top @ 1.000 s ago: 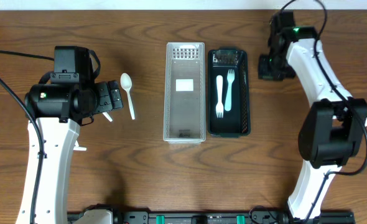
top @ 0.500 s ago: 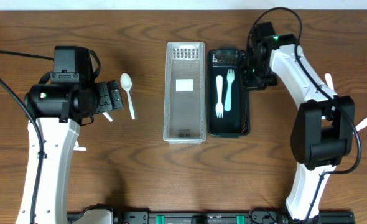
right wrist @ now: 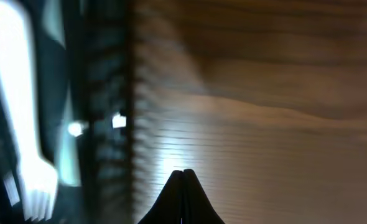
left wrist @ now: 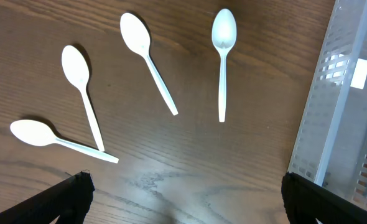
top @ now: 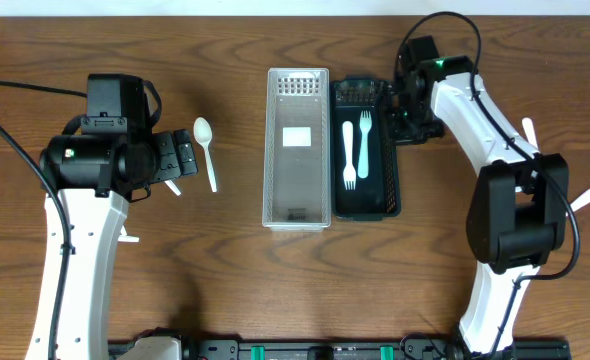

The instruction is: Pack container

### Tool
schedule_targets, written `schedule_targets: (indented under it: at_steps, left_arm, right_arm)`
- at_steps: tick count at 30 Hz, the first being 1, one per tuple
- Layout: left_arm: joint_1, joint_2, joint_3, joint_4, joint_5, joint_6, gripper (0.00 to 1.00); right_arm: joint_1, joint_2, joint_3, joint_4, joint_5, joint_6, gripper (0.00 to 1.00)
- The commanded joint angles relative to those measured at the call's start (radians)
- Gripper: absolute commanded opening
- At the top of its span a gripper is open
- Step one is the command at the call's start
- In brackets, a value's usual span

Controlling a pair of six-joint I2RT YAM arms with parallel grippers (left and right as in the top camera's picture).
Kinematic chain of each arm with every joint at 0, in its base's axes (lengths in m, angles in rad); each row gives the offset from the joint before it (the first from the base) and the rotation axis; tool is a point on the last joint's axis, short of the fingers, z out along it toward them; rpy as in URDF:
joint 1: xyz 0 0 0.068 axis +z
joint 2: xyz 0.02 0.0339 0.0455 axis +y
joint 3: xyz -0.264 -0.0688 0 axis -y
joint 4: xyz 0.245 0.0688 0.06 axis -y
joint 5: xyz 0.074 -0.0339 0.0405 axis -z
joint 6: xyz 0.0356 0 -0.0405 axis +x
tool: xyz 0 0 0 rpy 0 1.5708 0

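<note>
Centre right overhead, a black tray [top: 383,190] holds two forks [top: 349,150] beside a clear container [top: 297,175]. The right claw [right wrist: 183,180], pinched closed, sits at the tray's upper right wall; a push there could skew it. The left claw [left wrist: 186,193] gapes wide over spoons [left wrist: 224,30].

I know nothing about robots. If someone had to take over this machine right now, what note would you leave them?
Left gripper: open, empty, hovering over four spoons that lie loose on the table, left of the clear bin.
Right gripper: shut, empty, at the right wall of the black tray. The view is too blurred to tell whether it touches.
Done: two forks lie in the black tray.
Left: none of the spoons is packed, and the clear bin holds no cutlery. The left arm is best placed to pick up a spoon next.
</note>
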Motion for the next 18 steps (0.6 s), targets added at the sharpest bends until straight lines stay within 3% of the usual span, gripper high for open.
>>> schedule_targets:
  at_steps: [1, 3, 4, 6, 11, 18]
  left_arm:
    - [0.004, 0.006, 0.012, -0.003, -0.006, -0.012, 0.98]
    - [0.004, 0.006, 0.012, -0.003, -0.006, -0.012, 0.98]
    - [0.004, 0.006, 0.012, -0.003, -0.006, -0.012, 0.98]
    - [0.004, 0.006, 0.012, -0.003, -0.006, -0.012, 0.98]
    - [0.004, 0.006, 0.012, -0.003, -0.006, -0.013, 0.98]
    - [0.004, 0.006, 0.012, -0.003, -0.005, -0.013, 0.98]
  right_arm:
    - [-0.07, -0.045, 0.061, -0.021, 0.141, 0.088, 0.01]
    - [-0.122, -0.081, 0.118, -0.039, 0.147, 0.121, 0.06]
    - [-0.15, -0.1, 0.144, -0.048, 0.146, 0.128, 0.17]
    - [-0.214, -0.145, 0.187, -0.067, 0.146, 0.124, 0.84]
    - [-0.371, -0.214, 0.2, -0.085, 0.143, -0.04, 0.98]
    - [-0.563, -0.185, 0.112, -0.122, 0.045, -0.288, 0.99]
